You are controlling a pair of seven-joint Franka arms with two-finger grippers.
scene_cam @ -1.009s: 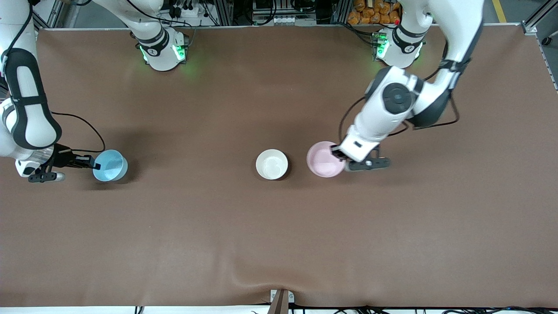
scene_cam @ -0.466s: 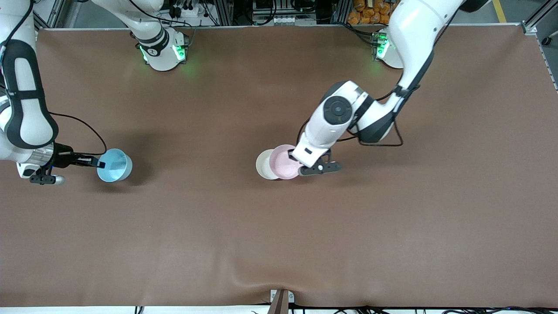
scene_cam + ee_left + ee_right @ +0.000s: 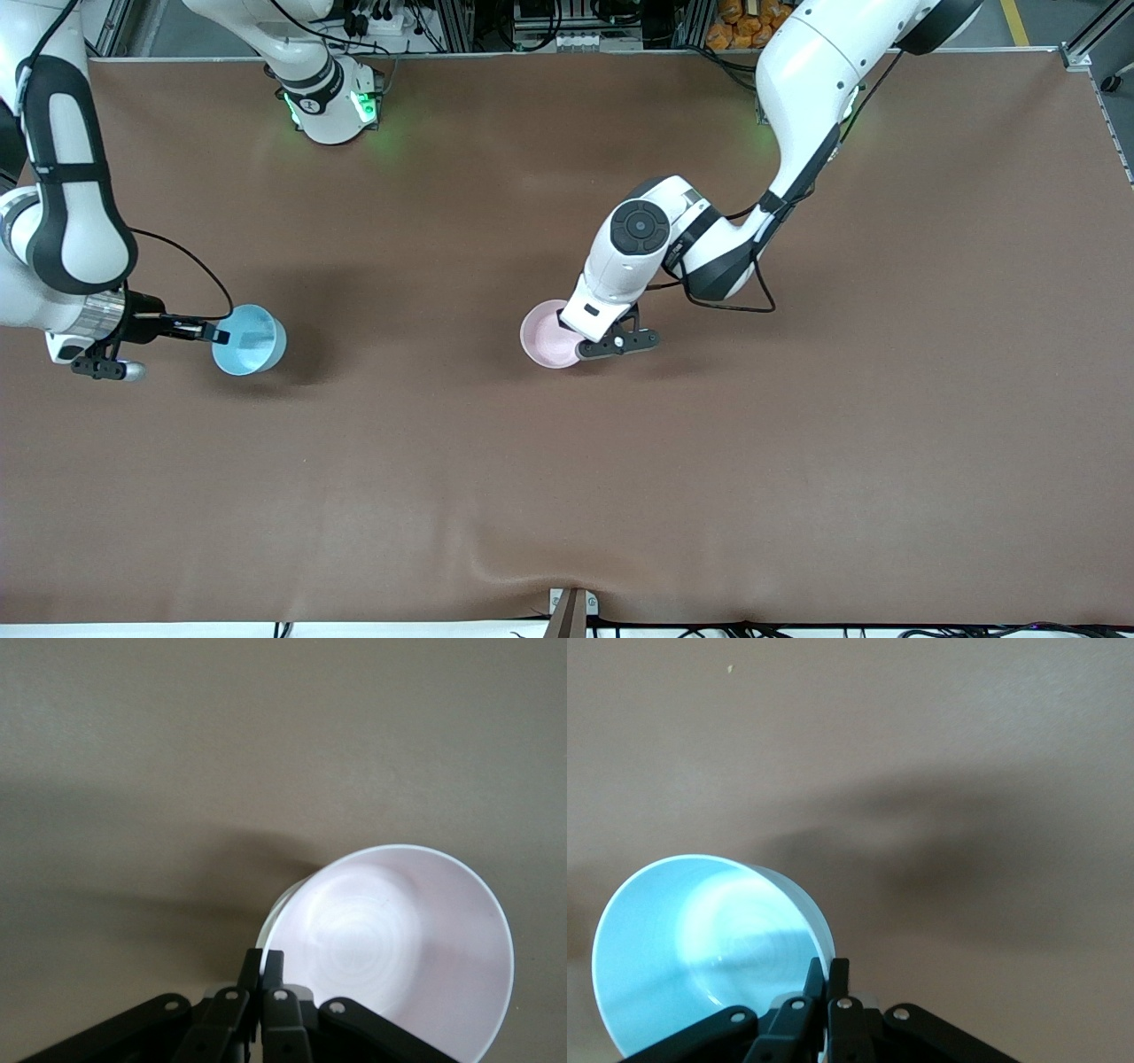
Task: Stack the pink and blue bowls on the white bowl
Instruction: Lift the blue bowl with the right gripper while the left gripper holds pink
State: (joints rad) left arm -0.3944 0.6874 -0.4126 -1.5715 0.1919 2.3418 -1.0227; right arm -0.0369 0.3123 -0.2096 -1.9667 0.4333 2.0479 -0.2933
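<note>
The pale pink bowl (image 3: 549, 335) sits over the spot of the white bowl at the table's middle and covers it in the front view. My left gripper (image 3: 580, 342) is shut on the pink bowl's rim. In the left wrist view the gripper (image 3: 263, 957) pinches the pink bowl (image 3: 399, 939), and a thin edge of the white bowl (image 3: 271, 923) shows just under its wall. My right gripper (image 3: 215, 336) is shut on the rim of the light blue bowl (image 3: 252, 340), tilted, toward the right arm's end of the table. The right wrist view shows that gripper (image 3: 829, 966) pinching the blue bowl (image 3: 700, 948).
The brown table mat (image 3: 567, 487) has a wrinkle near its edge closest to the front camera. A small metal bracket (image 3: 571, 607) sits at that edge. The two arm bases (image 3: 332, 102) stand along the farthest edge.
My left gripper carried the pink bowl from beside the white bowl to over it, hiding the white bowl. My right gripper moved the blue bowl a little toward the table's middle.
</note>
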